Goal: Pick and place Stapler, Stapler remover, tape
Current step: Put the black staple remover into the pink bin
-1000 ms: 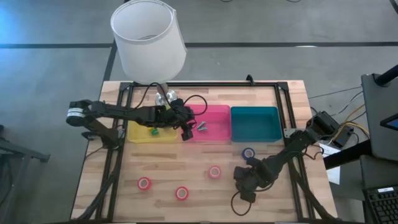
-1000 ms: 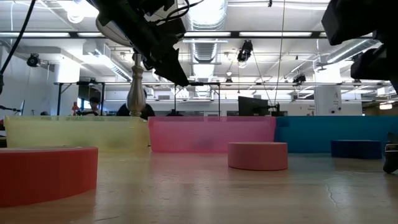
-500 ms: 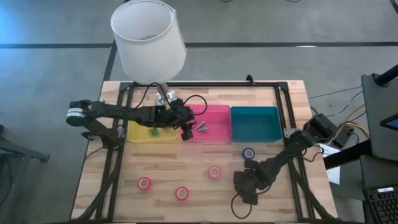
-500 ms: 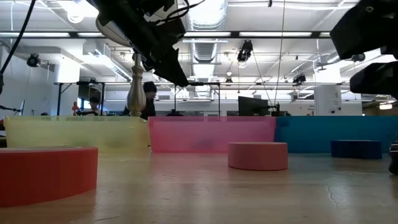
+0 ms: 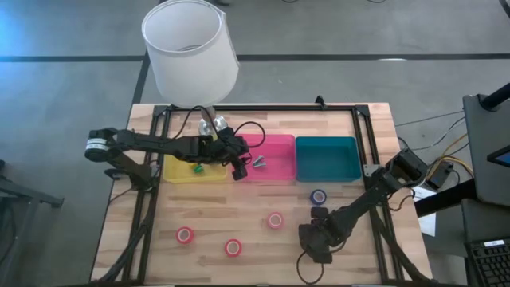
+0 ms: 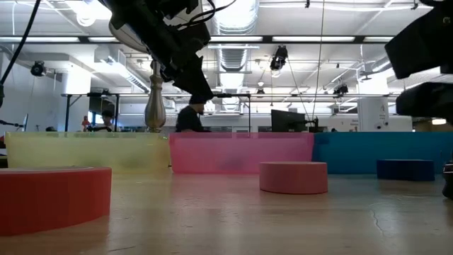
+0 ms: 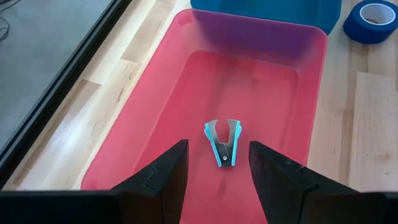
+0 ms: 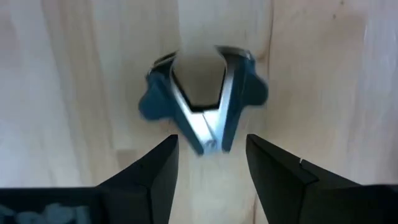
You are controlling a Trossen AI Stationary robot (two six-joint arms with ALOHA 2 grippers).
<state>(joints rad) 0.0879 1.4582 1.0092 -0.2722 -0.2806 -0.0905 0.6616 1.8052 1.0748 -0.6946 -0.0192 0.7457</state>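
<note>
Staple remover (image 8: pixel 199 99) on the bare worktop (image 5: pixel 239 211) is the piece in hand: the right end effector (image 8: pixel 208 165) hangs straight over it with fingers spread, gripping nothing, the claw lying just beyond the fingertips. In the high view that end effector (image 5: pixel 317 243) sits well in front of the pink bin (image 5: pixel 275 177), on the side toward the teal bin (image 5: pixel 327 158).

Another staple remover (image 7: pixel 222 142) already lies inside the pink bin, and the left end effector (image 7: pixel 217 171) hovers released above it.

Judged from this, the step is the approach for a grasp. The next move calls for a short descent so the fingers straddle the blue grips, then a squeeze before carrying it to the pink bin.

Blue tape (image 5: pixel 319 196) lies on the worktop in front of the teal bin, and three red tape rolls lie in front of the yellow and pink bins.
</note>
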